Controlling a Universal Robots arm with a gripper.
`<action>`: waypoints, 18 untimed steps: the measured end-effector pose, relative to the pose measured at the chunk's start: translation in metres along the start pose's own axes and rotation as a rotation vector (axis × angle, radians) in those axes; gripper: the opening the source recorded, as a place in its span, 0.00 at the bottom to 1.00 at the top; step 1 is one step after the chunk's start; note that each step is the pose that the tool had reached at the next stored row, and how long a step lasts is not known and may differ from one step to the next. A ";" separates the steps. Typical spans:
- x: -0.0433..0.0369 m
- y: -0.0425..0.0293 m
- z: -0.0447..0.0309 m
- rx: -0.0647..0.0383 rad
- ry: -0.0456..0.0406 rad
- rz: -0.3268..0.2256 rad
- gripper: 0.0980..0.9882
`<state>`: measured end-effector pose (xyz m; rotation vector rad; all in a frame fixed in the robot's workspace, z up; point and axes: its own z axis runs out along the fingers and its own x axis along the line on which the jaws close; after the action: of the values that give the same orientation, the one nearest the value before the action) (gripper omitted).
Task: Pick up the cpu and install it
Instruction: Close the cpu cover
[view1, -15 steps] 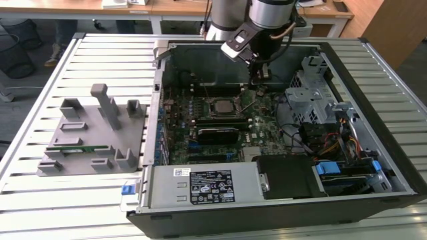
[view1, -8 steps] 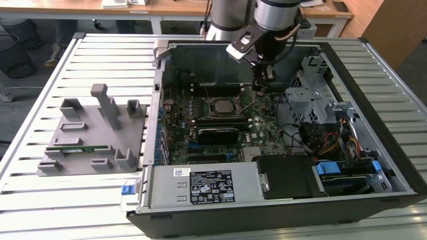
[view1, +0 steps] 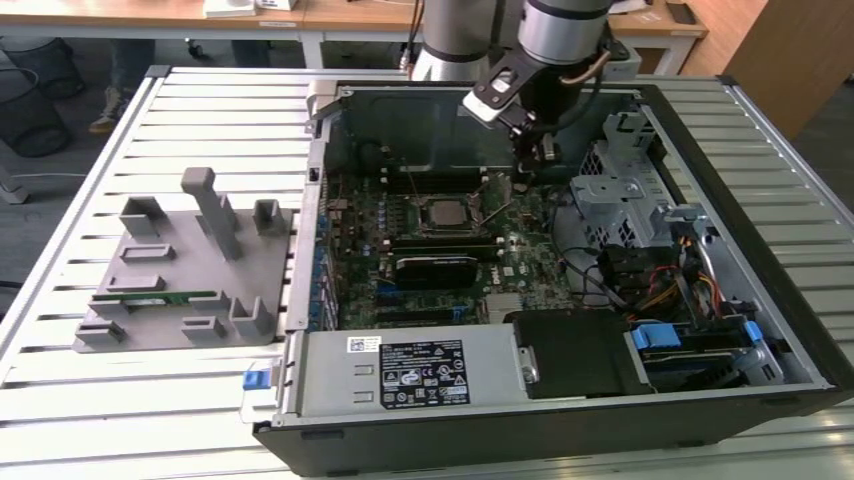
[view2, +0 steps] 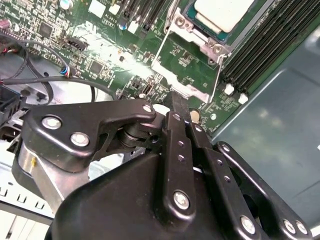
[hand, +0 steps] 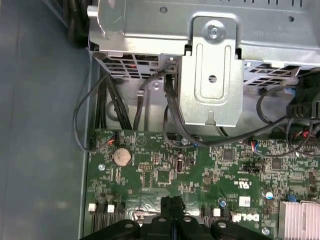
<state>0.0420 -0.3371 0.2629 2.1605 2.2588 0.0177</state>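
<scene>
Gripper (hand: 172, 204): fingers closed together, nothing seen between them; tips near the motherboard (hand: 235, 170).
Cpu (view2: 222, 12): seated in its socket, partly cut off in the second wrist view.

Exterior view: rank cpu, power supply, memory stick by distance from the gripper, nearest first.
1. cpu, on the motherboard, near the gripper.
2. power supply, at the case end nearest the camera.
3. memory stick, on the grey fixture, exterior view's left.

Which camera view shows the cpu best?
The exterior view: the whole cpu shows, lying in the middle of the motherboard. In the second wrist view the cpu is closer, but the picture's edge cuts off part of its silver top.
</scene>
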 end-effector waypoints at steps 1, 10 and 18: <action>0.0000 0.0009 0.0005 0.000 -0.0001 0.000 0.01; -0.0002 0.0057 0.0067 0.003 -0.0002 0.000 0.01; 0.0001 0.0067 0.0152 0.017 0.0006 0.000 0.01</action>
<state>0.0491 -0.3367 0.2479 2.1688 2.2674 -0.0005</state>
